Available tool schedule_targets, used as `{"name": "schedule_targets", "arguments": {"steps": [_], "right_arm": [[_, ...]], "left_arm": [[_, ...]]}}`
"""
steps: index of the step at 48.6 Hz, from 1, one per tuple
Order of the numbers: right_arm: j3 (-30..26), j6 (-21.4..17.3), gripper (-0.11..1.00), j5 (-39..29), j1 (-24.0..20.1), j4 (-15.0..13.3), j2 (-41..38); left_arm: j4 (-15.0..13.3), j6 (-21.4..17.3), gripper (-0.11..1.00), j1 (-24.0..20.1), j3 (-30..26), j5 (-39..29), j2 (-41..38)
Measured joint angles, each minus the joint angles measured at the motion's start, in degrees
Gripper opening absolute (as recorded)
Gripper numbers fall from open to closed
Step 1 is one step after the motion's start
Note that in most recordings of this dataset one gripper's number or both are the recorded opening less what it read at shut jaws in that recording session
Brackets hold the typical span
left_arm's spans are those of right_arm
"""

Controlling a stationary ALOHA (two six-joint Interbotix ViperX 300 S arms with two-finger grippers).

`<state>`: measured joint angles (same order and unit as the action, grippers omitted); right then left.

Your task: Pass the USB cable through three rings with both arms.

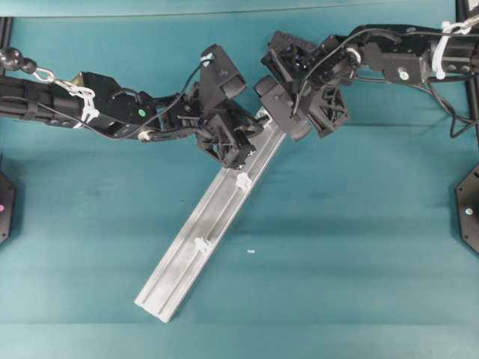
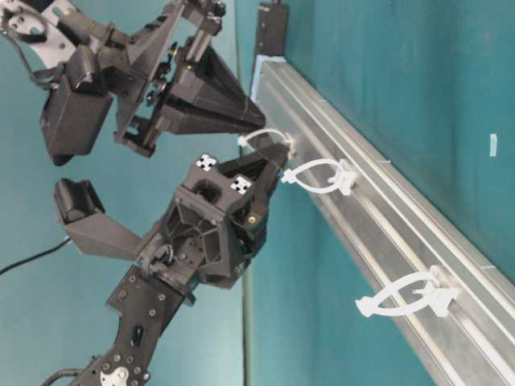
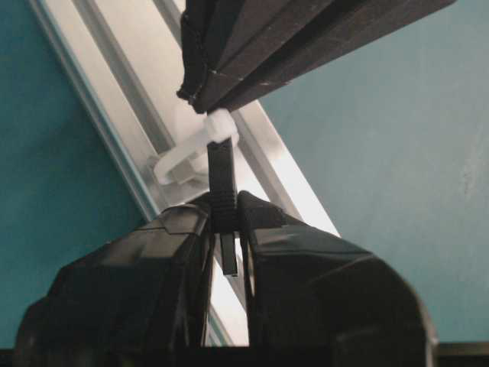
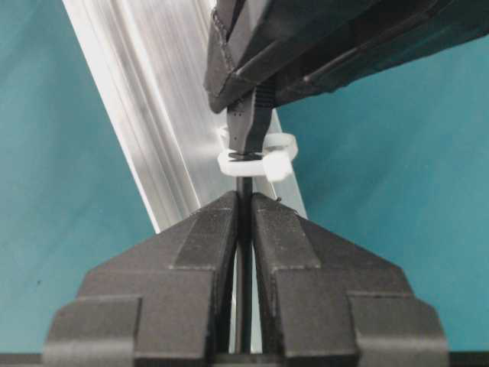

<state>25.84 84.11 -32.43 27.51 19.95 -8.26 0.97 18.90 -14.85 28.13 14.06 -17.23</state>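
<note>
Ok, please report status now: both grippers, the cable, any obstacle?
Left gripper shut on USB cable plug. Right gripper shut on the cord below first ring. Plug in that ring. Two rings unthreaded. Nothing in the way.

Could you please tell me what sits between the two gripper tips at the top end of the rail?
In the right wrist view, a white ring sits between the right gripper and left gripper, with the USB cable's plug passing through it.
</note>
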Motion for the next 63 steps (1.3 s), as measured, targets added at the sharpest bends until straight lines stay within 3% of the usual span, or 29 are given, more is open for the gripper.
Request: {"name": "schedule_targets", "arguments": {"steps": [7,11,18,35,50,63], "right_arm": [[0.70,-0.97,0.75,0.70,0.18,0.00,0.26],[1.49,-1.93,0.88,2.20,0.18,-0.09,0.62],[2.72,-3.52,0.82,5.62,0.18,-0.09,1.67],[5.54,-9.40,0.82,10.72,-2.11,-0.09,4.92],[7.65,-9.76,0.82,16.44,-7.82,-0.18,5.98],[6.33,-9.84,0.81,17.05,-8.00,-0.70,4.13]], "left_arm": [[0.00,0.18,0.09,0.53,1.41,0.09,1.05],[0.00,0.44,0.09,0.70,2.46,0.09,1.85],[0.00,1.67,0.09,0.97,3.69,0.09,2.99],[0.00,3.69,0.09,2.02,6.06,0.09,5.71],[0.00,6.15,0.09,2.46,7.56,0.44,7.12],[0.00,6.33,0.09,2.46,7.73,1.58,7.12]]}}
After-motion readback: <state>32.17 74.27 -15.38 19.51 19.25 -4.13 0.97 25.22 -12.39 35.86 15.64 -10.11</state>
